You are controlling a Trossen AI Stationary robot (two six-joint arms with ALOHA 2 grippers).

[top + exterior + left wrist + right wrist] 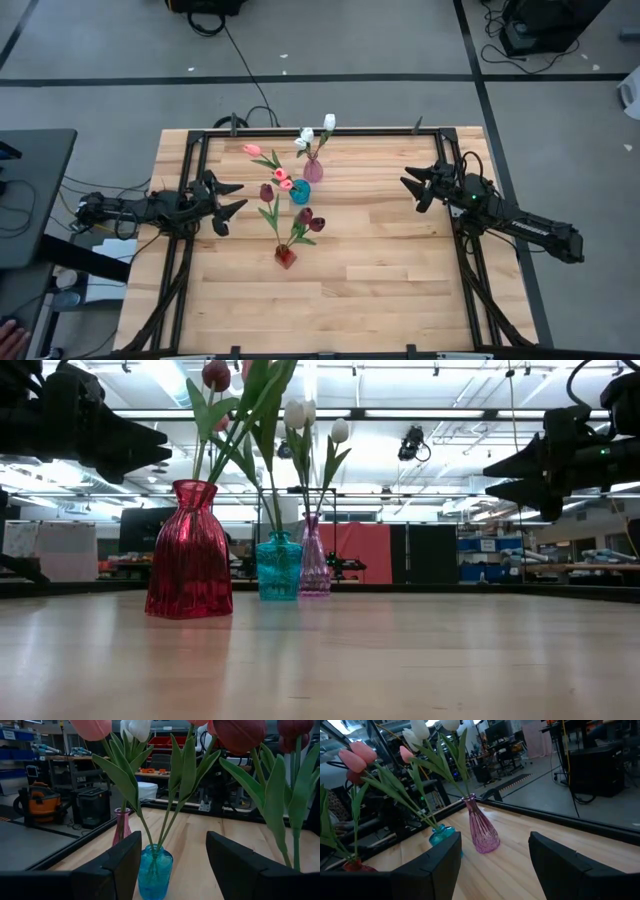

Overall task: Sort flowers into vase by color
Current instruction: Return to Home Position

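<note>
Three small glass vases stand on the table, each holding tulips. The red vase [286, 257] [190, 550] holds dark red tulips [305, 220]. The blue vase [300, 192] [155, 872] [442, 836] holds pink tulips [268, 160]. The pink vase [313, 170] [481, 831] holds white tulips [318, 130]. My left gripper [228, 202] [172, 865] hovers open left of the vases, above the table. My right gripper [415, 186] [492, 865] hovers open to their right.
The wooden table [380, 270] is bounded by a black frame [195, 180]. Bare wood spreads in front of the vases and on the right half. Cables and equipment lie on the floor beyond the far edge.
</note>
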